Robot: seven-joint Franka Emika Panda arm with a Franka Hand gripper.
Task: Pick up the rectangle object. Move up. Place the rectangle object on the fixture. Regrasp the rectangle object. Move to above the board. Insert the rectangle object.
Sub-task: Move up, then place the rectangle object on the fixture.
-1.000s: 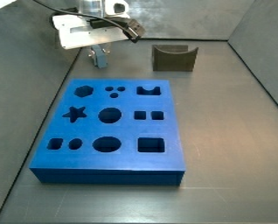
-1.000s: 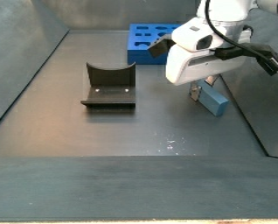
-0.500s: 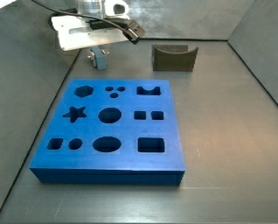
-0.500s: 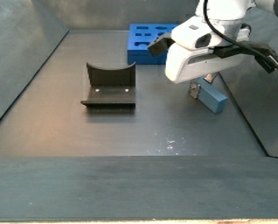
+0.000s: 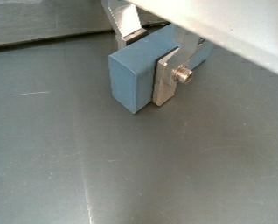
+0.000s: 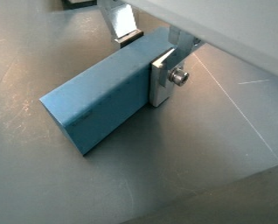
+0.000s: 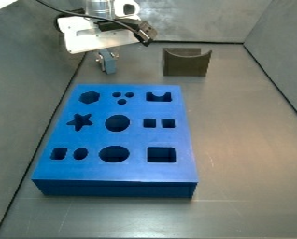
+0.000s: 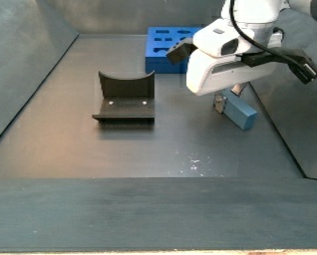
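Pale blue, matte and boxy, the rectangle object is lying on the grey floor with the gripper clamping its end, one silver finger pressing each side. Looks like the pick-up step is happening; I'd say the next move is lifting straight up, then heading over to the fixture, which is sitting well apart from the board.

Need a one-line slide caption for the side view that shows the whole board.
End effector closed on the rectangle object behind the board, fixture empty.
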